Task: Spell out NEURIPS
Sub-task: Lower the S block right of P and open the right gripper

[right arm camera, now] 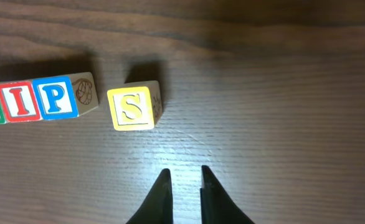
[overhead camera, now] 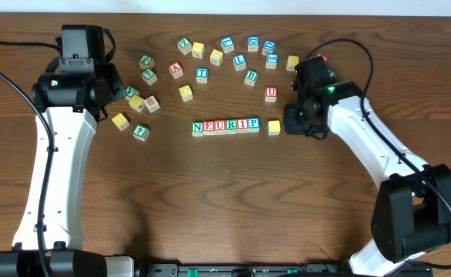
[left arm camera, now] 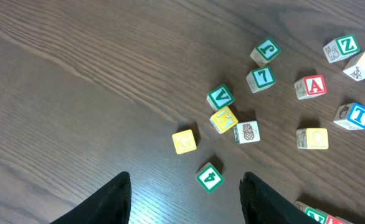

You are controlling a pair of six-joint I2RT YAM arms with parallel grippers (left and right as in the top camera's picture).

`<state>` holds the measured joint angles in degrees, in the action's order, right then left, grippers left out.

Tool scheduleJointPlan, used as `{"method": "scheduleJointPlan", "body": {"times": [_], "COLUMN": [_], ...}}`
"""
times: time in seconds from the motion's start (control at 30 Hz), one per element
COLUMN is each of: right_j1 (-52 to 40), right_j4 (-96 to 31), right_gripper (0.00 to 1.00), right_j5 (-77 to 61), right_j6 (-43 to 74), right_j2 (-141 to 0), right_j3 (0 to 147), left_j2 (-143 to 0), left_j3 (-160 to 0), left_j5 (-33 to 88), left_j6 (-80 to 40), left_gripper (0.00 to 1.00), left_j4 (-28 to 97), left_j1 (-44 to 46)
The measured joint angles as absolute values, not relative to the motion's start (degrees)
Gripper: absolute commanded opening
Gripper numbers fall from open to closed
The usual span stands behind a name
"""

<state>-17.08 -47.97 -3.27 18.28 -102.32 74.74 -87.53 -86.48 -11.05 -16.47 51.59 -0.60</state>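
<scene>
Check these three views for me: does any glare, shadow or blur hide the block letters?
Overhead: evenly lit and sharp, but letters are tiny. Left wrist: crisp, letters readable; the left gripper shows only as dark shapes. Right wrist: a bright sheen on the table just below the S cube, dim upper edge, yet the S reads clearly.

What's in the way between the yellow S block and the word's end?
Nothing visible: only table separates the yellow S block from the blue P block. The right hand sits clear of both.
</scene>
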Motion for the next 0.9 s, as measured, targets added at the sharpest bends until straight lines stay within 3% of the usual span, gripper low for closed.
{"method": "scheduleJointPlan", "body": {"times": [0.53, 0.9], "right_j1": [-18.70, -18.90], "right_j4": [-42.63, -39.79], "right_gripper": [0.03, 0.05], "right_j5": [-4.34, -6.48], "right_j6": [20.45, 20.60], "right_j2": [-102.41, -106.02], "right_j3": [68.07, 68.05], "left_j2": [-87.55, -88.25], "left_j3": [-86.48, -86.48], "left_j5": [-10.83, -10.83], "left_j6": [-16.47, -16.47], "left_gripper": [0.55, 0.55], "left_j4": [51.57, 51.57], "left_j1": [-0.60, -0.60]}}
